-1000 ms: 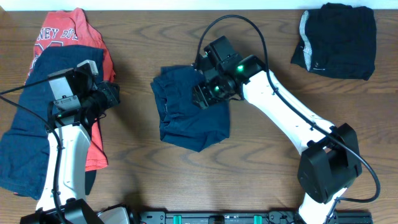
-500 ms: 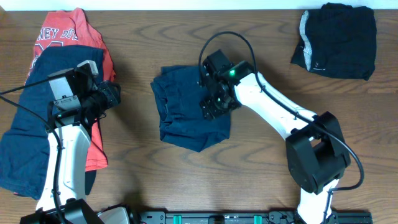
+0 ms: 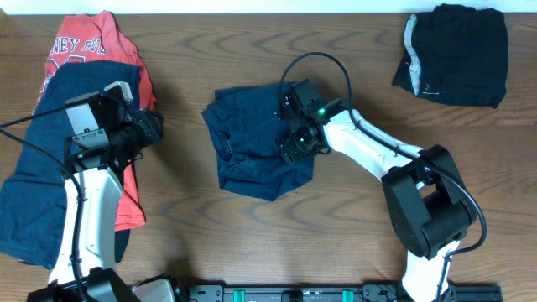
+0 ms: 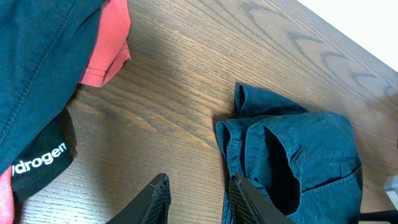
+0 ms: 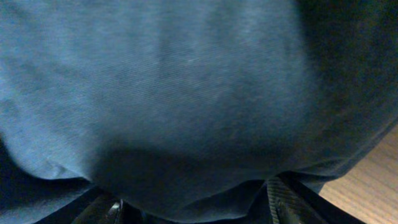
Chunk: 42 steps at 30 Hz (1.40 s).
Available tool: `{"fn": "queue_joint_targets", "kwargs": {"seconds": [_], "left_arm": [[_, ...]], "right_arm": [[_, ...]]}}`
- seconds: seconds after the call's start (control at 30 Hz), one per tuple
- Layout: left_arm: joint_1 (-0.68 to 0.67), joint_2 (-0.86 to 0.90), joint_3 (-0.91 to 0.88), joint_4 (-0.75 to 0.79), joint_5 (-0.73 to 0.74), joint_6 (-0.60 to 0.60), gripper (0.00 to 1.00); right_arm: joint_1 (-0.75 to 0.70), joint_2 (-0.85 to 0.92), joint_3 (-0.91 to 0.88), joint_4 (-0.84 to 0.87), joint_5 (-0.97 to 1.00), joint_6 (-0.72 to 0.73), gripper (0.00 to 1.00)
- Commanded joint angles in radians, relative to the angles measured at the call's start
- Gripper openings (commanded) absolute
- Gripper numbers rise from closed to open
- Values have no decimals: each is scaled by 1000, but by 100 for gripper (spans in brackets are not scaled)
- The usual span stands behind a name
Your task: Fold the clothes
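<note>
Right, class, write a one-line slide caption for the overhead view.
Right gripper on crumpled navy shorts at centre, left gripper open by the red T-shirt, black garment folded in the far corner.

Middle shorts (image 3: pixel 247 155) lie at the centre of the table (image 3: pixel 252 243), the right gripper (image 3: pixel 289 148) on their right edge. At far left, other shorts (image 3: pixel 42 168) lie over a T-shirt (image 3: pixel 88 42), the left gripper (image 3: pixel 153 128) by their right side. A folded garment (image 3: pixel 457 54) sits in the far right corner.
</note>
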<state>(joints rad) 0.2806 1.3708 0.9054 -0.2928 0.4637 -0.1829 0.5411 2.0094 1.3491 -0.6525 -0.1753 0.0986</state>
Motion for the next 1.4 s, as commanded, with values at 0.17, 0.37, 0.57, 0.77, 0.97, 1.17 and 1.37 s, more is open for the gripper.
{"fn": "queue_joint_targets", "kwargs": {"seconds": [0.17,0.37,0.57,0.77,0.97,1.17,1.37], "left_arm": [[4,2,-6,-6,-6,10,35],[4,3,-6,-6,-6,10,35],[4,22,-6,-6,-5,10,35],[4,50,-6,-6,-5,10,35],[4,55,-6,-6,-6,12,35],[11,55,-6,-2,-61,51,34],[75,55,-6,2,-60,43,36]], "right_arm": [[-77,92,-20,65,174,13,68],[-171,92,-20,123,228,-28,68],[-258,90,3,126,190,-34,68],[-269,52,115,26,183,-34,68],[-259,-24,299,-116,169,-33,72],[-193,-62,416,-130,72,-33,75],[-43,-11,417,-61,158,-32,77]]}}
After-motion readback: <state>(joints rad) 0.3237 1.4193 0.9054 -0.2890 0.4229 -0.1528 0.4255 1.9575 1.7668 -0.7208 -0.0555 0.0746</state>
